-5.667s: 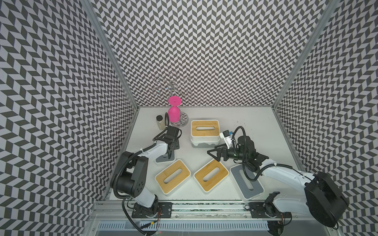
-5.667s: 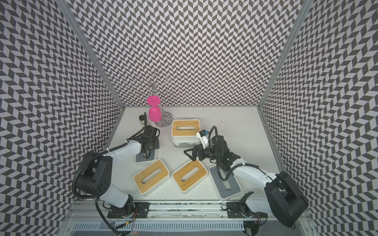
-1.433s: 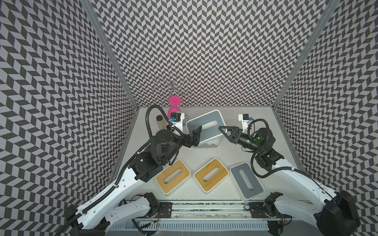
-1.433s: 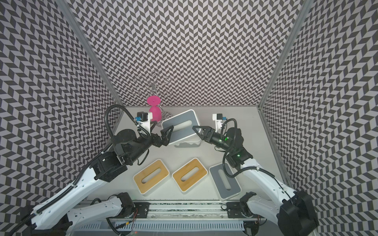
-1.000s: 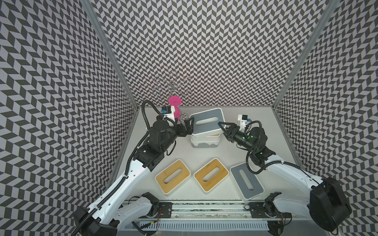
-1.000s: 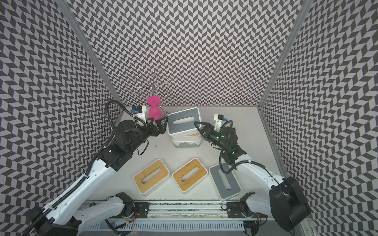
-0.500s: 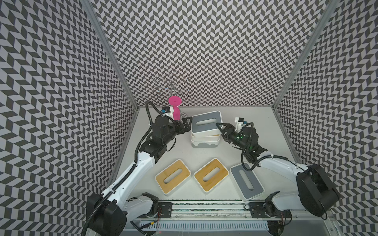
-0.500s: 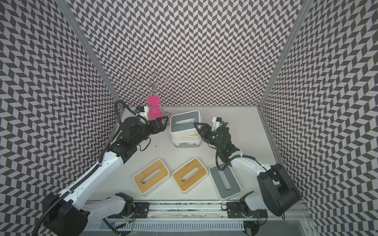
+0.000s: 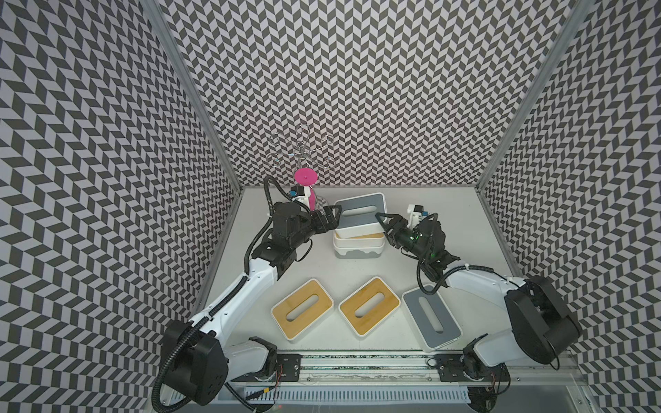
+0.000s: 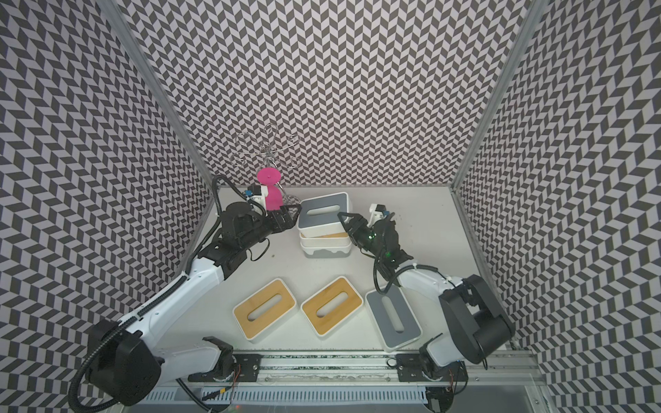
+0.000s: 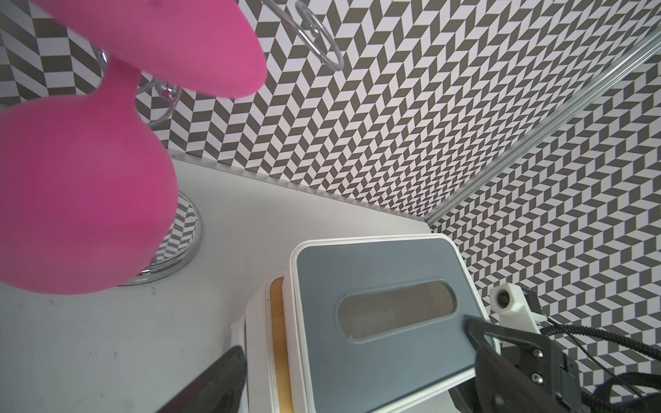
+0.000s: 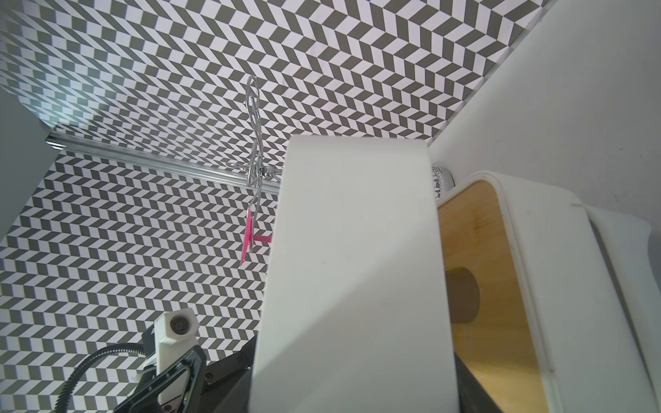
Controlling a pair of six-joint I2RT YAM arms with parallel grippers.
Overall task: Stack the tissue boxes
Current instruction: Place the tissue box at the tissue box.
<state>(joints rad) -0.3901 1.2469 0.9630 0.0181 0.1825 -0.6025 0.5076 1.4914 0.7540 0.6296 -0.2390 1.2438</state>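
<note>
Pink object (image 9: 306,177) — chrome wire stand (image 11: 184,246) (beside).

Grey-lidded box (image 9: 360,211) tilts atop bamboo-lidded stack (image 9: 358,246); two bamboo boxes (image 9: 302,309), grey box (image 9: 431,319) unstacked

Bamboo-lid box (image 12: 475,232) mostly hidden u/ grey-lid box (image 11: 386,357)

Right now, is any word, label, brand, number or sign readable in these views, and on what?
None readable in any view. The grey-lidded tissue box, the bamboo-lidded boxes and the pink object are plain; the walls bear only a chevron pattern.
</note>
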